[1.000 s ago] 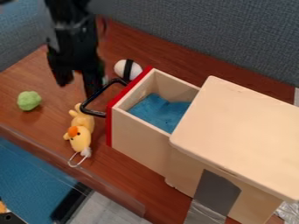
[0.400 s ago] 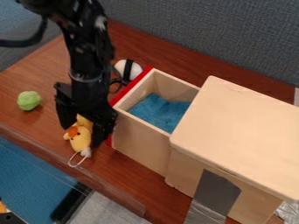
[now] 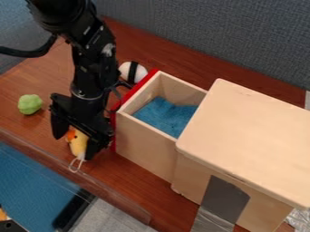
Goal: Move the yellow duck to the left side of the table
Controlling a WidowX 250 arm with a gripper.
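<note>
We see the drawer (image 3: 145,149) standing open out of the wooden box (image 3: 248,131), and we place everything else by it. The duck (image 3: 79,147) lies on the table (image 3: 36,81) just off the drawer's red front (image 3: 113,140), partly hidden under the gripper (image 3: 75,146). Its orange beak and part of its yellow body show, and a white loop (image 3: 75,166) lies at the end of it pointing away from the drawer. We find the gripper down low before the same red front, its fingers spread well apart with the duck between them, one finger to either side. We cannot tell whether either finger touches the duck, and we see no firm grip on it. The arm (image 3: 91,68) slants down to that spot, passing in front of part of the drawer's black handle (image 3: 124,83). We see a green ball (image 3: 30,104) well apart from the drawer, out past the gripper on the side the red front faces. A white ball (image 3: 133,72) with a black band sits near the far corner of that front. Inside the drawer we see a crumpled blue cloth (image 3: 165,114), and on the box beside it, a gray patch (image 3: 224,199).
</note>
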